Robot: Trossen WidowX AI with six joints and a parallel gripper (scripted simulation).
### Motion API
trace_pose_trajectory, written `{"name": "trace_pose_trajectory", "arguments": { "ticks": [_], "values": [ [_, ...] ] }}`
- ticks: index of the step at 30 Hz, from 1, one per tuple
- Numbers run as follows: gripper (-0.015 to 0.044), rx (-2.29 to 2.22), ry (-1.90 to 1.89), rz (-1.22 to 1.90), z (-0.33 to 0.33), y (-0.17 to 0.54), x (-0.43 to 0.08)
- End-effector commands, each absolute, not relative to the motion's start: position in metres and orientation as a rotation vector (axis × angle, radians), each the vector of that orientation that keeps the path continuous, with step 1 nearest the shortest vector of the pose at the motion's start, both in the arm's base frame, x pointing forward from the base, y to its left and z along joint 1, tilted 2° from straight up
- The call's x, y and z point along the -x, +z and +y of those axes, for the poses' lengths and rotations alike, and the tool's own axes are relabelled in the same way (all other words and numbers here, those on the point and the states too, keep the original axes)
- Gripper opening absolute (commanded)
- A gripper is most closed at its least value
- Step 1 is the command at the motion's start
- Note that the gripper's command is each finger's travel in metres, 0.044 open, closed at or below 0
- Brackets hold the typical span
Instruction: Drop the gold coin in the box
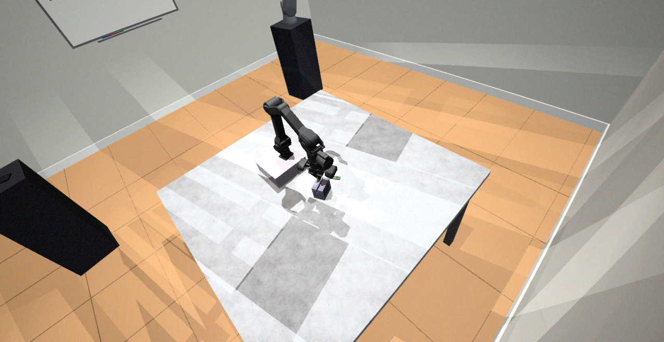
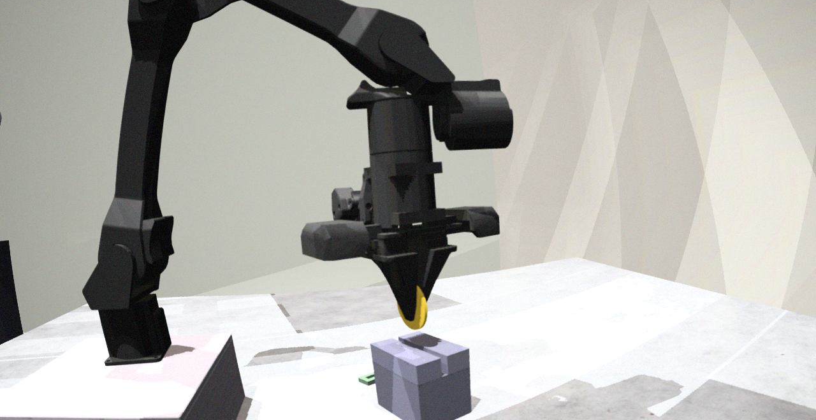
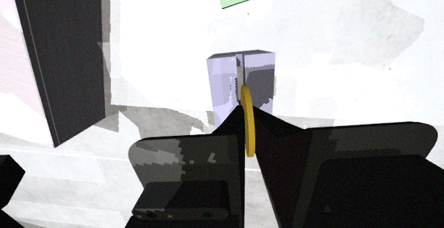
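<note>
My gripper (image 2: 415,315) (image 3: 243,110) is shut on the gold coin (image 2: 422,310) (image 3: 249,131) and holds it upright on edge, pointing down. The coin hangs a little above the lid of the grey box (image 1: 320,192) (image 2: 422,389) (image 3: 222,79); a small gap shows under it in the exterior view. The lid's slot runs away from the coin in the wrist view, and the coin looks nearly in line with it, slightly to its right. The near part of the slot is hidden by the fingers. The empty green holder (image 1: 337,177) (image 2: 363,380) (image 3: 222,1) lies beyond the box.
The arm's pale base block (image 1: 278,171) (image 2: 211,383) (image 3: 69,48) stands on the table (image 1: 394,209) to the left of the box. Two dark pedestals (image 1: 299,58) (image 1: 51,219) stand beyond the table's edges.
</note>
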State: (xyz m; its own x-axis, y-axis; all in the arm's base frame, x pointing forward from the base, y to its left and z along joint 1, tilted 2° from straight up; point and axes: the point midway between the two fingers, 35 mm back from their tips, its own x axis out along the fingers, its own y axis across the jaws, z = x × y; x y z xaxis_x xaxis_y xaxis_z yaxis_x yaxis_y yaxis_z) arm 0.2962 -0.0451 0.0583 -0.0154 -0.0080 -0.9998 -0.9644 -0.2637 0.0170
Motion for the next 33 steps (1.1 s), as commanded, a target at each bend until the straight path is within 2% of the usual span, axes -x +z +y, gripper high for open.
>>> {"name": "trace_pose_trajectory", "arguments": {
  "ticks": [1, 33],
  "values": [
    [0.0000, 1.409, 1.408, 1.081, -0.049, 0.062, -0.299],
    [0.0000, 1.399, 1.411, 1.088, -0.048, 0.052, -0.297]
  ]
}}
